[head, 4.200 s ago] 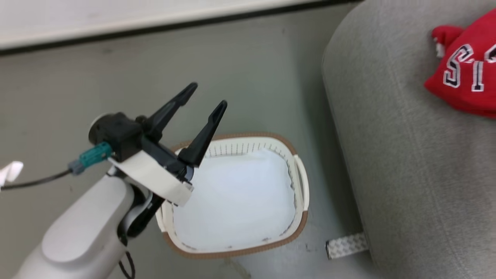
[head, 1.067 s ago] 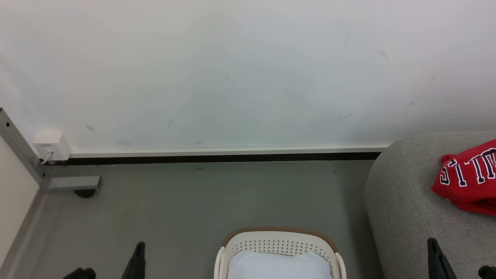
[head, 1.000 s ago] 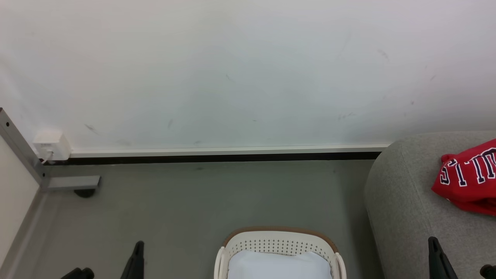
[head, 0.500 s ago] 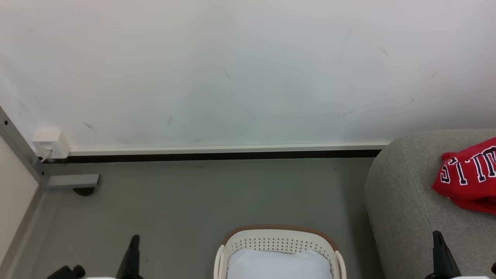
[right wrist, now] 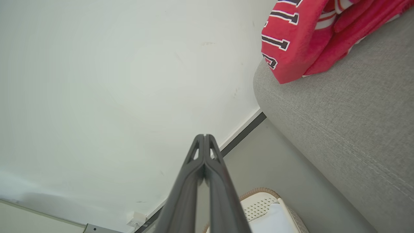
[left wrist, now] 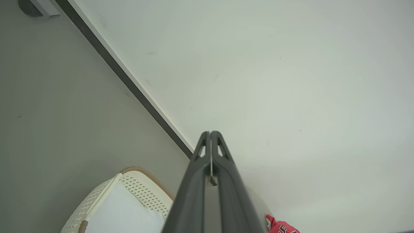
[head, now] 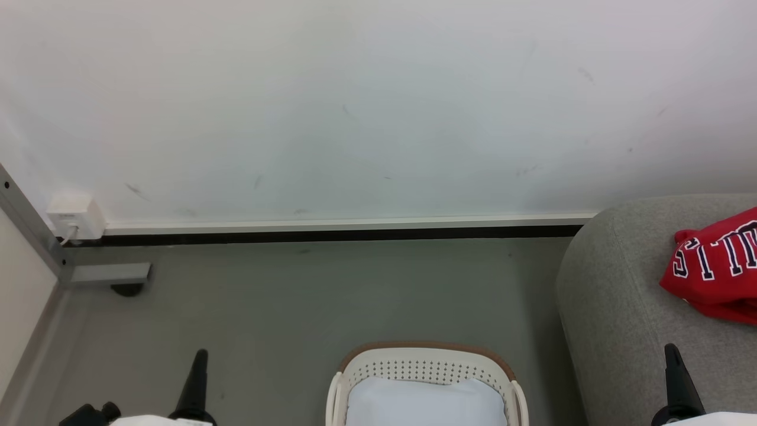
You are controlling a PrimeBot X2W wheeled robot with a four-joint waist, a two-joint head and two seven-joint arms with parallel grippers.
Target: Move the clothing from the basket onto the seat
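The red jersey lies bunched on the grey sofa at far right, beyond my right gripper and well apart from it. That gripper and my left gripper are both clenched on nothing. The jersey's right side is cut off, and so is the near half of the basket, which holds what looks like a white pad.

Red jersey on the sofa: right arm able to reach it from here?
Probably yes. The right tool, shut and empty, is near the sofa, and the jersey lies close by on it with nothing between. The tool must open first.
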